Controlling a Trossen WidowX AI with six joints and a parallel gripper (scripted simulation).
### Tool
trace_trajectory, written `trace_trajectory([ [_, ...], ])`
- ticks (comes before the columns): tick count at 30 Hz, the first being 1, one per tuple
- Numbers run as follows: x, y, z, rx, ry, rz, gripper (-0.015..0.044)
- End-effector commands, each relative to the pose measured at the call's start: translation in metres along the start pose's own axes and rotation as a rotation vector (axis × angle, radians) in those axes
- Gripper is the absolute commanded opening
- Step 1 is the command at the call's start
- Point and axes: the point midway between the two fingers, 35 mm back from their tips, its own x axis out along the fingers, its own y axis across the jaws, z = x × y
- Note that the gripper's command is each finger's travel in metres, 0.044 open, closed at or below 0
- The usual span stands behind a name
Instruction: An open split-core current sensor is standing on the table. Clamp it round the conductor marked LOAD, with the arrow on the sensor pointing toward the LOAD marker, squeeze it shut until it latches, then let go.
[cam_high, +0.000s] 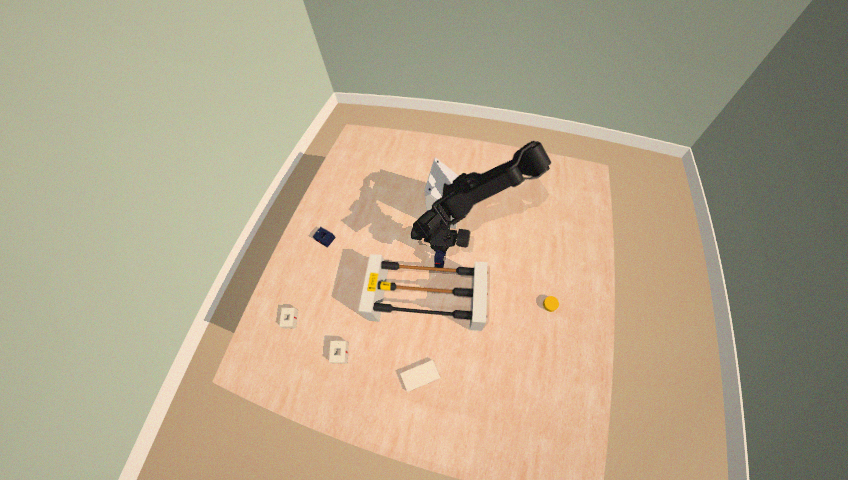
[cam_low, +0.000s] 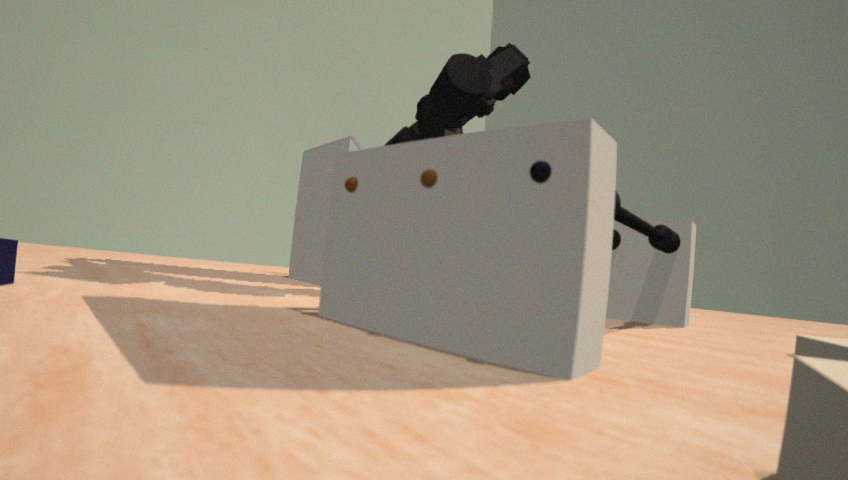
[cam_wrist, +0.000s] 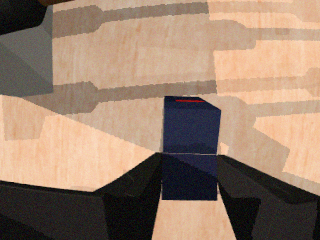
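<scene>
Gripper (cam_high: 439, 253) (cam_wrist: 188, 162), one — clenched on the dark blue sensor (cam_high: 439, 260) (cam_wrist: 191, 130), red mark on its end. Sensor near the outer copper conductor (cam_high: 419, 267), arm side; contact indeterminable. Middle copper conductor (cam_high: 425, 289) — yellow-tagged, sensor apart. Bench (cam_high: 535, 380) (cam_low: 416, 434) (cam_wrist: 60, 155): pale wood.

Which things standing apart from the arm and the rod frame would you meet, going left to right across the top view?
White block with a red mark, dark blue block, second white block, cream slab, yellow disc.
</scene>
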Motion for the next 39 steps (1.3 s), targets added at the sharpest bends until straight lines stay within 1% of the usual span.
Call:
trace_trajectory([
  [1, 0.0, 0.0, 0.001, 0.002, 0.0, 0.0, 0.0105],
  [8, 0.0, 0.0, 0.001, 0.002, 0.0, 0.0, 0.0284],
  [13, -0.001, 0.0, 0.001, 0.002, 0.0, -0.001, 0.0284],
  [15, -0.013, -0.002, 0.001, 0.0, -0.001, -0.007, 0.0284],
  [19, -0.05, -0.001, -0.002, -0.006, -0.005, -0.006, 0.0284],
  [24, -0.056, 0.0, -0.003, -0.008, -0.007, -0.004, 0.0284],
  [25, -0.056, 0.0, -0.003, 0.007, -0.004, -0.003, 0.031],
  [27, -0.057, 0.0, -0.001, 0.128, 0.015, -0.003, 0.032],
  [32, -0.056, 0.0, 0.008, 0.593, 0.089, -0.027, 0.032],
  [39, -0.054, 0.0, 0.02, 1.237, 0.172, -0.125, 0.032],
])
